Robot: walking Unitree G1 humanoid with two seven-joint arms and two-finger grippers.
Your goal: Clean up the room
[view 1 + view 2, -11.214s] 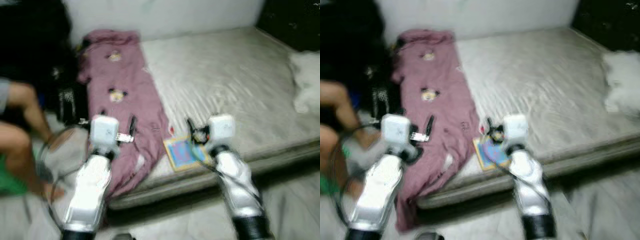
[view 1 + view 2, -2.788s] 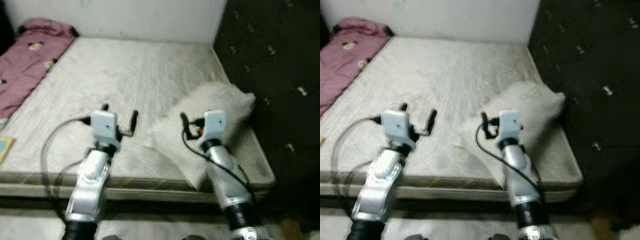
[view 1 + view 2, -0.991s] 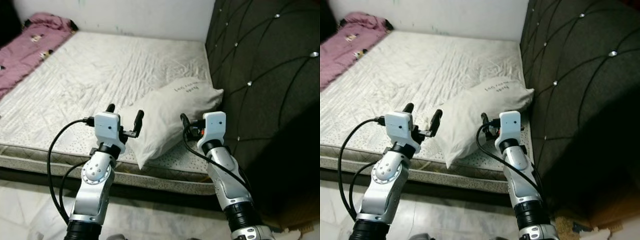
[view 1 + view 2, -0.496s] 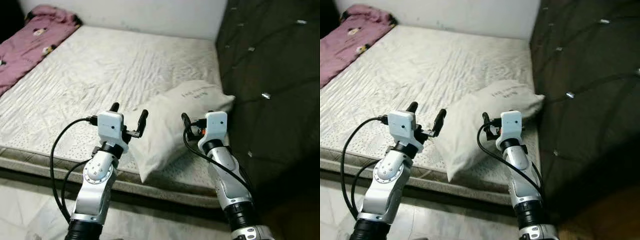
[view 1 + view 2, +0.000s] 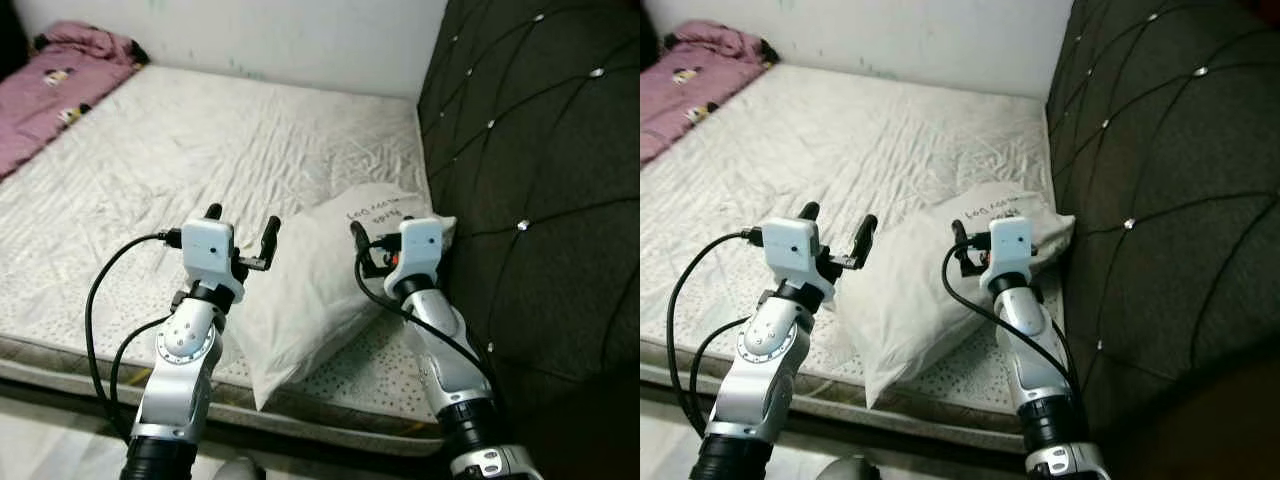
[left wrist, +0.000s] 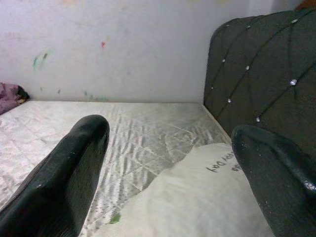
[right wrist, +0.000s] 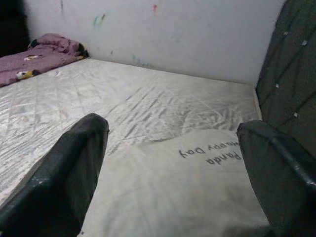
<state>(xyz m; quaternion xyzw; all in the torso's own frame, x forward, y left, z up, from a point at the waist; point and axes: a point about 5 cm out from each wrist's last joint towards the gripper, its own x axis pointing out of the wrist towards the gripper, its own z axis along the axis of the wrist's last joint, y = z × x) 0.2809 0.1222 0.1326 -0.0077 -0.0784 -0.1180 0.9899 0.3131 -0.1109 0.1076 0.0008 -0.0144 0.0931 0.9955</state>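
Note:
A white pillow (image 5: pixel 320 290) with dark lettering lies on the bare quilted mattress (image 5: pixel 150 170), in the corner next to the dark tufted headboard (image 5: pixel 540 150). One pillow corner hangs over the mattress's near edge. My left gripper (image 5: pixel 240 222) hovers open above the pillow's left side, nothing between its fingers. My right gripper (image 5: pixel 385 245) is open too, held above the pillow's end by the headboard. In the left wrist view the pillow (image 6: pixel 197 197) lies below the spread fingers (image 6: pixel 64 182). The right wrist view looks down on the lettered end (image 7: pixel 207 153).
A pink printed blanket (image 5: pixel 50 90) lies crumpled at the mattress's far left corner, against the white wall (image 5: pixel 250 40). The headboard closes off the right side. Pale floor (image 5: pixel 50 440) runs along the near edge of the bed.
The camera has shifted, and the pillow now sits nearer and lower between my arms. Both grippers hold the same open pose over it.

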